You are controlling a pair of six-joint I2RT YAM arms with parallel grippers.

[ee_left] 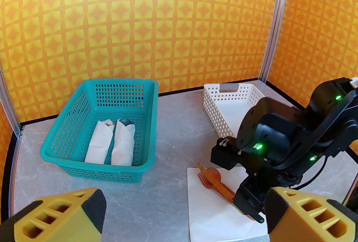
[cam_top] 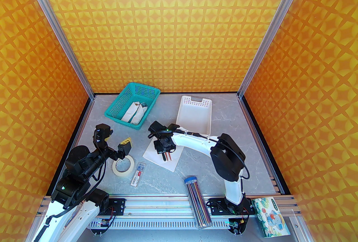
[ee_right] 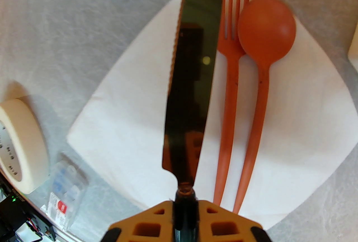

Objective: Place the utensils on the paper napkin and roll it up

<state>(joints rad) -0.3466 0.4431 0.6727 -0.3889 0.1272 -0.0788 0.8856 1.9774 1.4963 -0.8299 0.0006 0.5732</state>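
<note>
Knife (ee_right: pixel 193 73) is gripped at its handle by the right gripper (ee_right: pixel 185 218), blade pointed up-frame, parallel and just left of fork (ee_right: pixel 230 90) and spoon (ee_right: pixel 265 28) on the paper napkin (ee_right: pixel 125 123).

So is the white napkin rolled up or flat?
Flat, not rolled. The paper napkin lies spread out, fork and spoon side by side on it; the right gripper holds the knife.
</note>
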